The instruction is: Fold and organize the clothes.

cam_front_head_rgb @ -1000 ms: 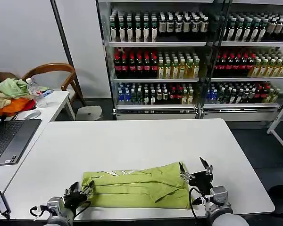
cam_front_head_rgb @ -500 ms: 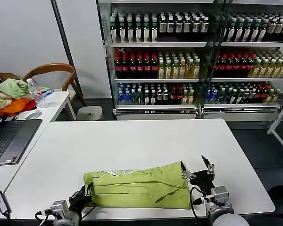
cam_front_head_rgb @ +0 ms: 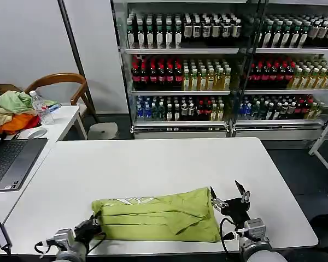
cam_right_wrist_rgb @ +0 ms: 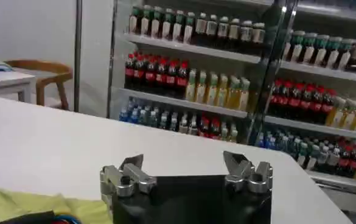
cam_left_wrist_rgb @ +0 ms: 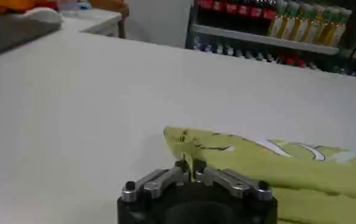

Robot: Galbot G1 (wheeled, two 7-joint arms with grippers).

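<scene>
The clothes are one lime yellow-green T-shirt [cam_front_head_rgb: 158, 217], folded into a long band near the table's front edge, with a bit of white print [cam_front_head_rgb: 132, 200] on top. My left gripper [cam_front_head_rgb: 93, 227] is at the band's left end, shut on a pinch of its edge. In the left wrist view the fabric [cam_left_wrist_rgb: 275, 164] runs into the closed left gripper [cam_left_wrist_rgb: 190, 168]. My right gripper [cam_front_head_rgb: 228, 197] stands open just off the shirt's right end, holding nothing. In the right wrist view the right gripper [cam_right_wrist_rgb: 187, 165] spreads over bare table, and a corner of the shirt [cam_right_wrist_rgb: 19, 206] lies beside it.
The white table [cam_front_head_rgb: 153, 164] stretches beyond the shirt. On a side table at left are a laptop [cam_front_head_rgb: 11, 161], a heap of garments [cam_front_head_rgb: 11, 109] and a water bottle [cam_front_head_rgb: 39, 106]. A wooden chair [cam_front_head_rgb: 60, 82] and drink coolers [cam_front_head_rgb: 224, 71] stand behind.
The left gripper has drawn the shirt's left end a little to the left. The right gripper has barely shifted and stays open.
</scene>
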